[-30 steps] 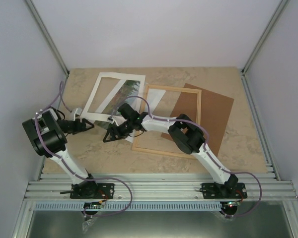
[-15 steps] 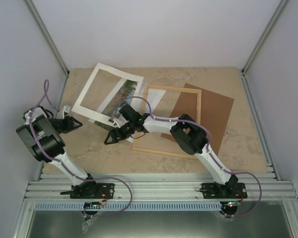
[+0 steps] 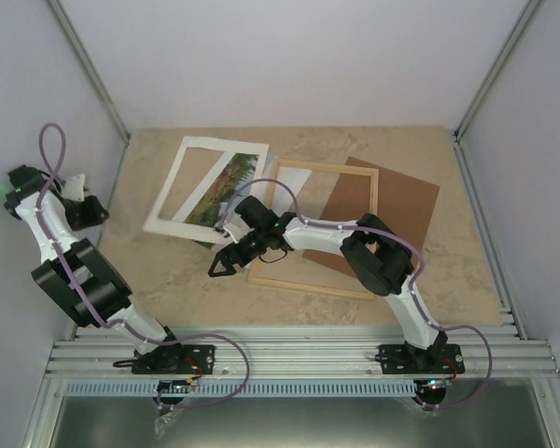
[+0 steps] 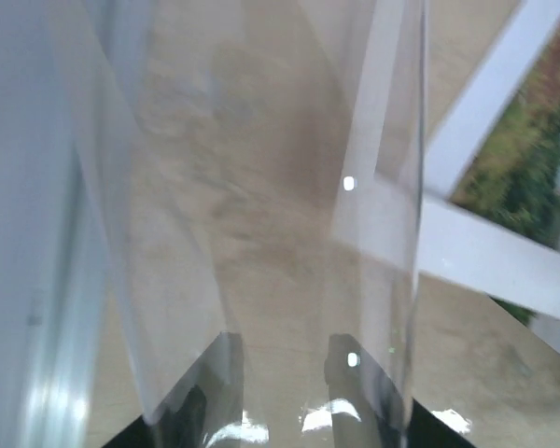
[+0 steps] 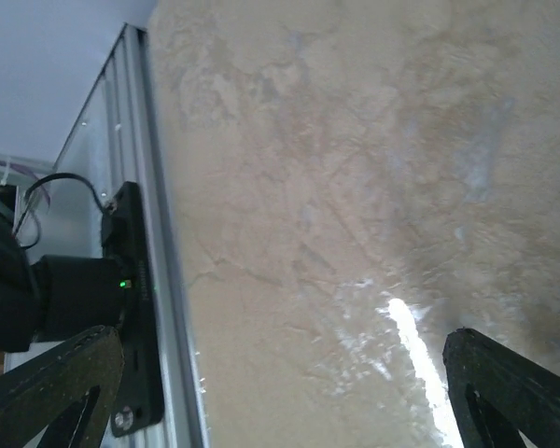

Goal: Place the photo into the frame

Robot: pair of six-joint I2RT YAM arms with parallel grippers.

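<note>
Our right claw stood wide, nothing between its fingers, low over bare table just beside the near-left corner of the frame. From its own camera we saw only tabletop beneath it, running out to the metal rail along the near edge. That stretch, from the claw toward the near-left corner, was the open ground.

Just past the claw, toward the far edge, lay the white mat, flat on the table, its nearest corner close to the right arm's wrist. The photo lay under the mat, left of the frame in the far-left part of the table, its greenery showing through the window. The mat's right edge ran close along the frame's left slat; we could not tell whether they touched. The frame lay flat at mid-table, its right side over the brown backing panel, which reached toward the right edge.

Our left claw hung raised at the left edge, beside the side wall and well apart from the mat. It was closed on a clear sheet that filled its camera's view, with the mat's border and a strip of the photo showing through and past it.
</note>
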